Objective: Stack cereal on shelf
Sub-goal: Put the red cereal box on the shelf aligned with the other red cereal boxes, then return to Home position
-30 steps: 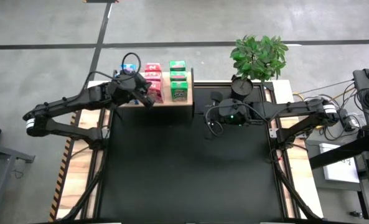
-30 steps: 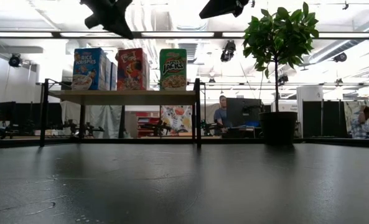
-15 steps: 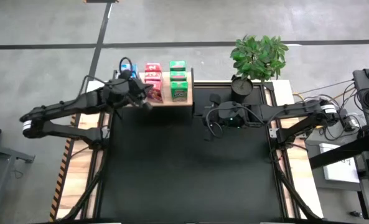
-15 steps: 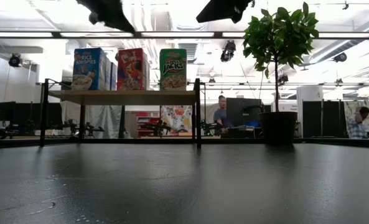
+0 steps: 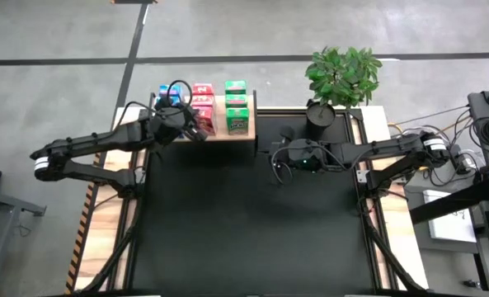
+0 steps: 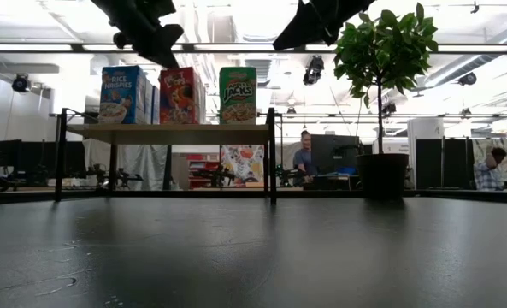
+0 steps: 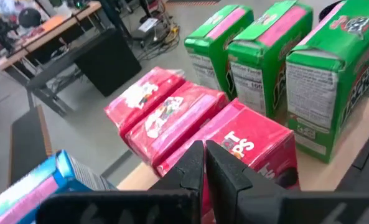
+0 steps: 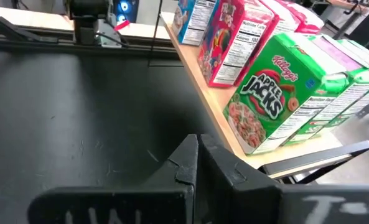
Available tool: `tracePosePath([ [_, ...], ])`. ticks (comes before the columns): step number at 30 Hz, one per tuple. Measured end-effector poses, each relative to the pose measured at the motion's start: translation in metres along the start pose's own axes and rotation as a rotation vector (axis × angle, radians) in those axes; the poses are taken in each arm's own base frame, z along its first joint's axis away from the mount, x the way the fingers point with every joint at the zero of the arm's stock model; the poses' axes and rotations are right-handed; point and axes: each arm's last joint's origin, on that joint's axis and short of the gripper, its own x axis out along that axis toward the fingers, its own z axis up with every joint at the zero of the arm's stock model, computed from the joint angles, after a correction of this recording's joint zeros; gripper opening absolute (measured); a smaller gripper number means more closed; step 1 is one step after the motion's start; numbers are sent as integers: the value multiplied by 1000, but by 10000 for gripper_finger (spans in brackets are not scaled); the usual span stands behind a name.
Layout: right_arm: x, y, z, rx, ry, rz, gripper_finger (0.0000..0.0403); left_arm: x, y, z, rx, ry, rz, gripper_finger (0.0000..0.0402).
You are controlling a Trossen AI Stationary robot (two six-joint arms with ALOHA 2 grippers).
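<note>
Cereal: small rectangular cardboard boxes in red/pink, blue and green are standing upright in three rows on the pale wooden board-topped shelf, at the far edge of the black desk
Left tool: its two dark fingers are pressing together with nothing between them, and it is hovering above the shelf, with the front red box just under and ahead of the tips, the green row off to one side, the blue row to the other
Right tool: fingers are likewise closing on nothing; it is waiting over the desk, the front green box just ahead of it and the shelf edge near
Handling: the boxes are looking light and hollow, so a hard squeeze is likely denting the thin walls; the printed card is probably a little slick
Stability: tall and narrow, they are likely tipping if nudged near the top
Where to hold: across the two narrow side panels, around mid-height, is seeming the safest grip
Spacing: neighbours in a row are touching or nearly so, leaving little room for fingers between them
</note>
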Motion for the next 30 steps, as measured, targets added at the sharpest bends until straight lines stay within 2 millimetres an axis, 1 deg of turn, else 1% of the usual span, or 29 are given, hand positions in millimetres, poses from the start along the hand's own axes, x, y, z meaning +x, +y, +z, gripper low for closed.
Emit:
tracePosePath([
  [5,1,0,-2,-2,-4,-1,9,-2,0,-1,-44,8,-6,0],
  [16,0,0,-2,-39,-8,-18,9,-3,1,2,-62,-8,-8,0],
  [21,-5,-2,-3,-54,-16,-18,9,-7,3,4,-64,-21,-17,0],
  [25,-11,-2,-9,-51,-57,41,9,-25,2,5,-50,-64,-114,0],
  [28,-18,-3,-16,-41,-117,82,9,-46,-1,3,-7,-120,-244,0],
  [30,-24,-4,-22,-33,-146,81,9,-62,-2,-3,23,-168,-341,0],
])
